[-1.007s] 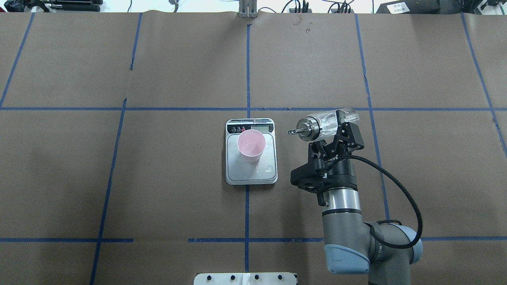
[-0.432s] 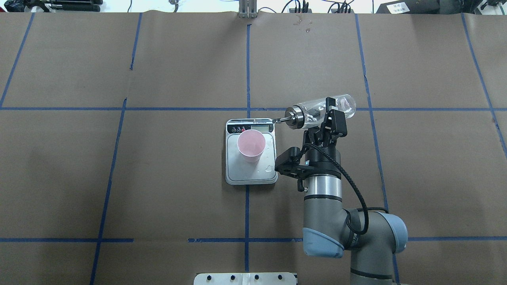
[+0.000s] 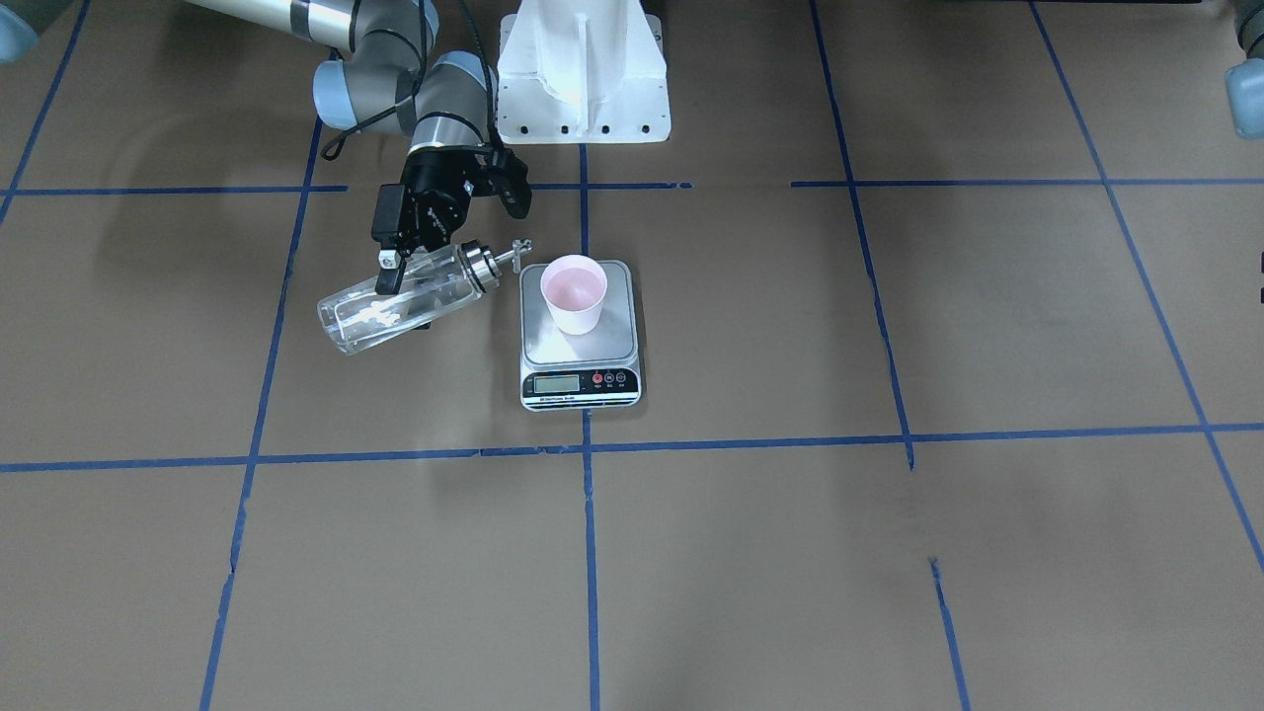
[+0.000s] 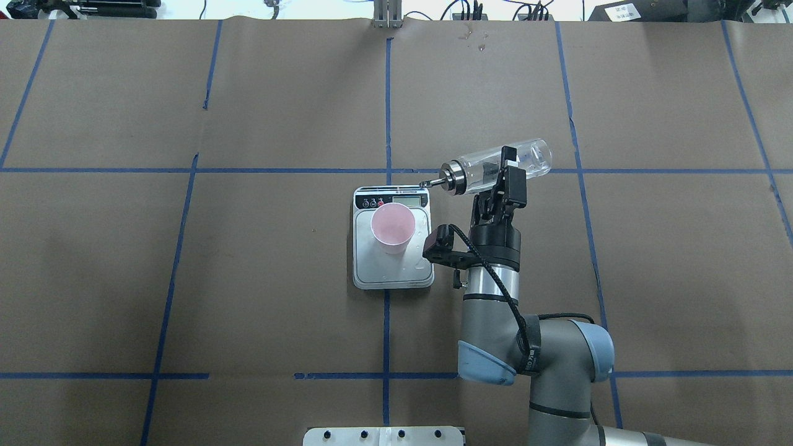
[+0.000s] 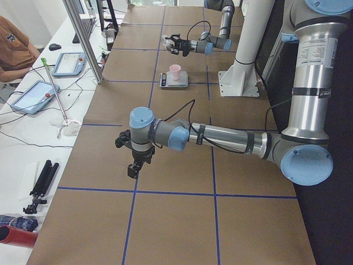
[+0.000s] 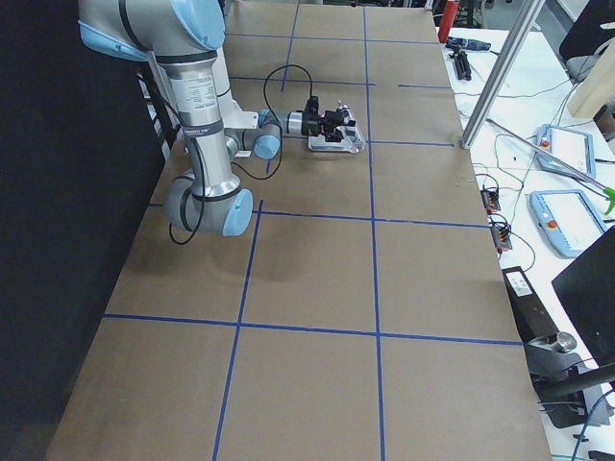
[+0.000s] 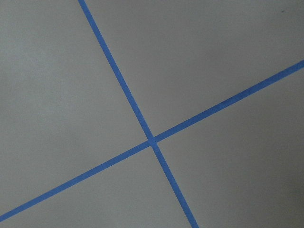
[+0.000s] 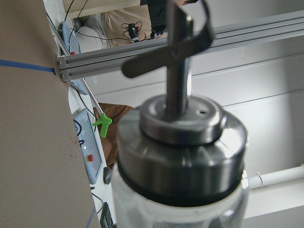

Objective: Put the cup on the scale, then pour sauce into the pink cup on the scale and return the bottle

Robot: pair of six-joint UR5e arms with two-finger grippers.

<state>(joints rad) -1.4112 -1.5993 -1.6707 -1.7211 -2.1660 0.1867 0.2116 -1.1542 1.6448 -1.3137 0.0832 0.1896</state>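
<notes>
The right gripper (image 4: 505, 168) clamps the bottle (image 4: 534, 158) nearly on its side, its spout (image 4: 427, 183) pointing to the gripper's left and seemingly stopping short of the cup (image 4: 392, 226), which stands upright on the scale (image 4: 393, 277); the left gripper (image 5: 134, 167) is wide open.

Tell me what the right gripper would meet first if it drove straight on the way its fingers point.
Only the bottle the right gripper clamps. Past that the line runs over bare table toward the far edge and looks free, though height is unclear; scale and cup sit aside.
</notes>
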